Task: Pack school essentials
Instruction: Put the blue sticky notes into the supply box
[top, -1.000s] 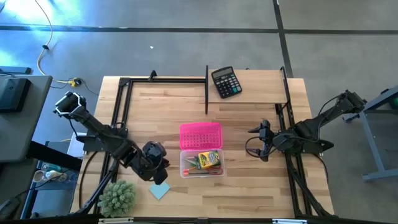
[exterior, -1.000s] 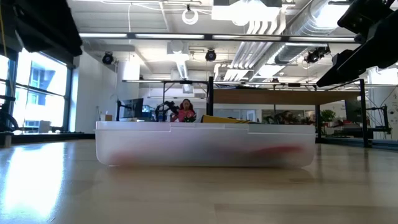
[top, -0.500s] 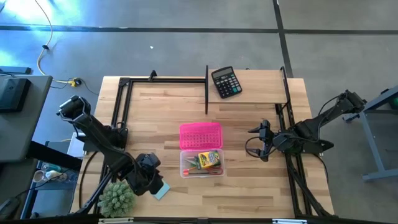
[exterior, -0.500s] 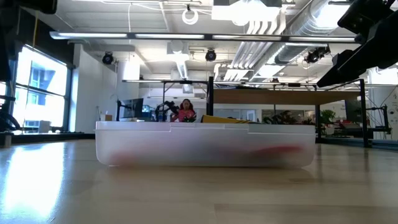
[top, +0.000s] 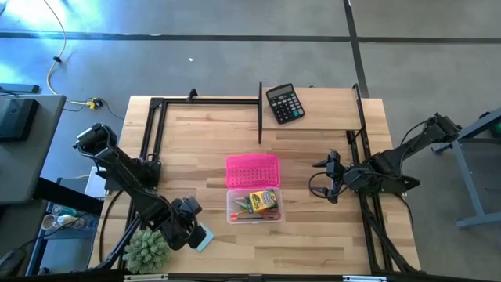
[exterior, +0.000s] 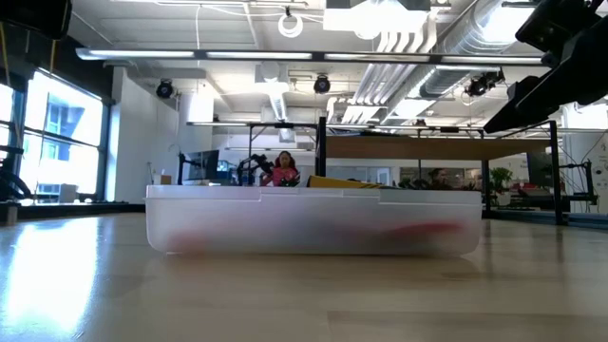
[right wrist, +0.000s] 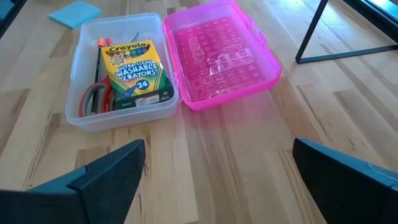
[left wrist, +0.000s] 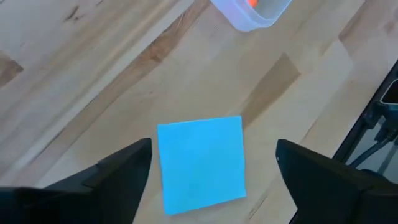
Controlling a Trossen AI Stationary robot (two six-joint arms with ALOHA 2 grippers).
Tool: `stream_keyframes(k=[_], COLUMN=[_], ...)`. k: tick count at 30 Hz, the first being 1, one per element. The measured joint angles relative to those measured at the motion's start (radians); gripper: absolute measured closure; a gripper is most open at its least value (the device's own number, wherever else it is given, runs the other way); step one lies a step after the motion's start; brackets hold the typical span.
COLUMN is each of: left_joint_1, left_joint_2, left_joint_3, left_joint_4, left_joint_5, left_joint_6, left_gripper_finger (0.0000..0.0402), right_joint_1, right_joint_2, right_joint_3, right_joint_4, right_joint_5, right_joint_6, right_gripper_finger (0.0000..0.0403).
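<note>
left gripper [left wrist: 211,165] has settled, fingers spread, over the notepad [left wrist: 201,163].

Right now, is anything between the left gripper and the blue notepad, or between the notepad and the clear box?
Nothing visible. The left gripper hangs open over the blue notepad, fingers either side. Bare table lies between the notepad and the clear box.

Blue notepad [left wrist: 201,163] flat on table [left wrist: 93,74]
</note>
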Motion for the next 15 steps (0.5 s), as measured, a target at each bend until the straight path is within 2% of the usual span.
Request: stream_keyframes(k=[6,15], left_joint_1=[0.0,0.0], left_joint_2=[0.0,0.022], left_joint_3=[0.0,0.005], left_joint_4=[0.028,0.034], left_joint_5=[0.023,0.047], left_joint_6=[-0.002,-0.005], left_gripper_finger=[0.0054,0.0052], right_joint_1=[0.0,0.0], right_joint_2=[0.0,0.0], right_joint_3=[0.0,0.0], right_joint_4=[-0.001,-0.001], right_joint_5=[0.0,0.0], right_joint_6=[0.0,0.0], right_gripper_finger=[0.0004,0.0004])
